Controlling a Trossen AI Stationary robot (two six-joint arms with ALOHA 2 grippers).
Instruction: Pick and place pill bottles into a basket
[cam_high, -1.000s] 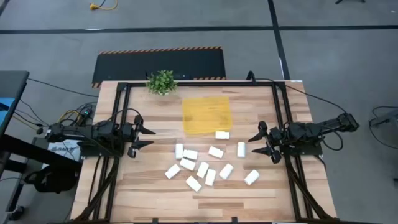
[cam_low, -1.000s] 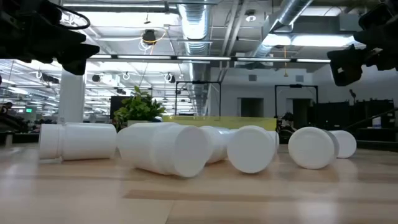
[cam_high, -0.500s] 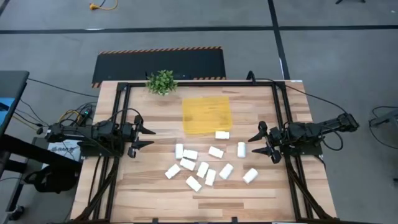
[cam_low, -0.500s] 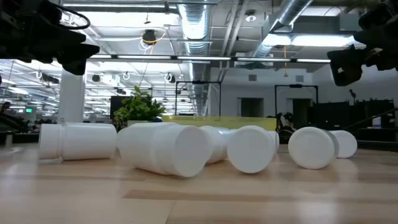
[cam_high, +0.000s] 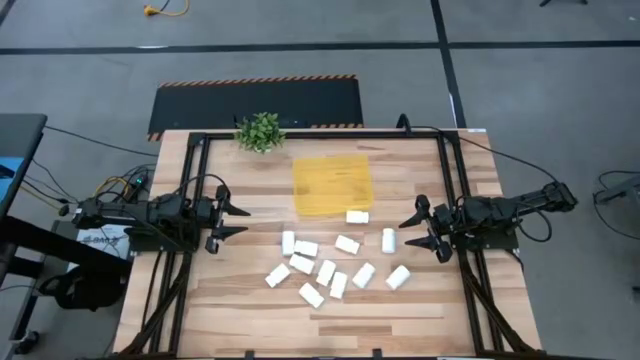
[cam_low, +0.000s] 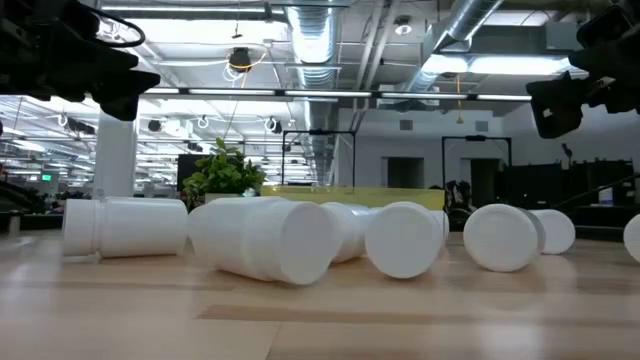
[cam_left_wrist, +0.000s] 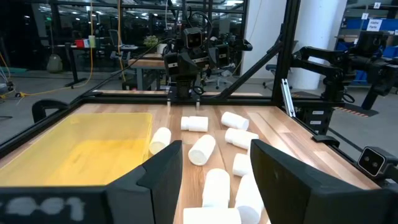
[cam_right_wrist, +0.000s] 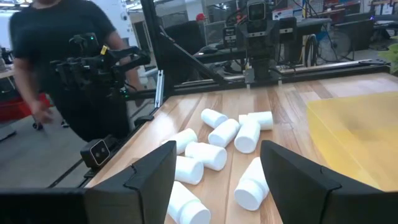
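Several white pill bottles (cam_high: 326, 270) lie on their sides on the wooden table, in a loose cluster near its middle. One pill bottle (cam_high: 357, 216) lies just beside the near right corner of the yellow basket (cam_high: 331, 186), and the basket holds none. The bottles also show in the low view (cam_low: 265, 238). My left gripper (cam_high: 238, 220) is open at the table's left side and points toward the cluster. My right gripper (cam_high: 410, 232) is open at the right side, close to an upright-lying bottle (cam_high: 388, 240). Both grippers are empty, as the left wrist view (cam_left_wrist: 216, 152) and the right wrist view (cam_right_wrist: 217, 152) show.
A small green potted plant (cam_high: 260, 131) stands at the far left of the table. Black frame rails (cam_high: 196, 190) run along both sides of the table. A person (cam_right_wrist: 62, 62) in dark clothes stands beyond the table's near side. Bare wood lies along the near edge.
The pill bottle at the near right of the cluster has rolled a little toward the far left, with no gripper on it. It now shows at the right edge of the low view. Both arms have kept still.
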